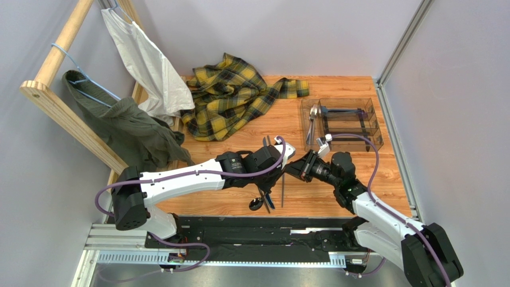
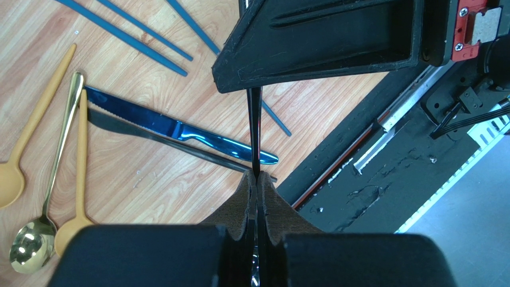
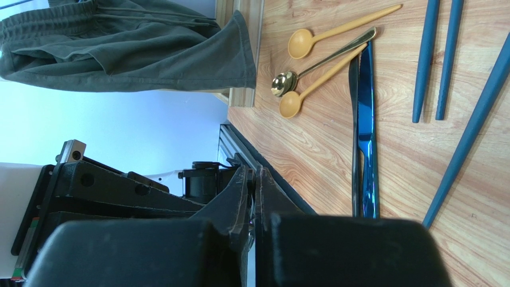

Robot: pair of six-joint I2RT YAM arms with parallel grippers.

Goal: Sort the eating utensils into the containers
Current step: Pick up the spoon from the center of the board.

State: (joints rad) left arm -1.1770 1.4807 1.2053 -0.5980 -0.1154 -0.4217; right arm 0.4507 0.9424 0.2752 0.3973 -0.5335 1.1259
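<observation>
— Wood-grain table (image 1: 371, 179), near edge, middle. What's in play?

— A black spoon, held off the wood between the two arms. The left gripper (image 2: 257, 179) has its jaws pinched tight partway along the handle. The handle's end runs in under the right gripper (image 3: 252, 179).

— Does the right one have it too?

— Its jaws are drawn together with barely a slit between them, and I judge they are nipping the spoon, though the contact itself is hidden. It reads as a hand-over from left to right.

— What lies around them?

— Below the spoon a blue knife (image 2: 179, 128) lies flat with a darker blade just beside it. Off to one side are a gold spoon (image 2: 54, 173) and two yellow spoons (image 2: 36, 119), close together. Several blue sticks (image 2: 126, 36) lie a little farther off. All of these are unsorted on the wood.

— And the tray (image 1: 377, 125)?

— Far right of the table, close to the right gripper. A few silver pieces show in its left compartment and something dark in another. A plaid cloth (image 1: 230, 95) is heaped to its left.

— So what does the next move call for?

— The left jaws should open only once the right grip is sure, or the spoon drops. Then the right arm must swing back to the tray, line the spoon up with a long compartment, and let go low.
</observation>
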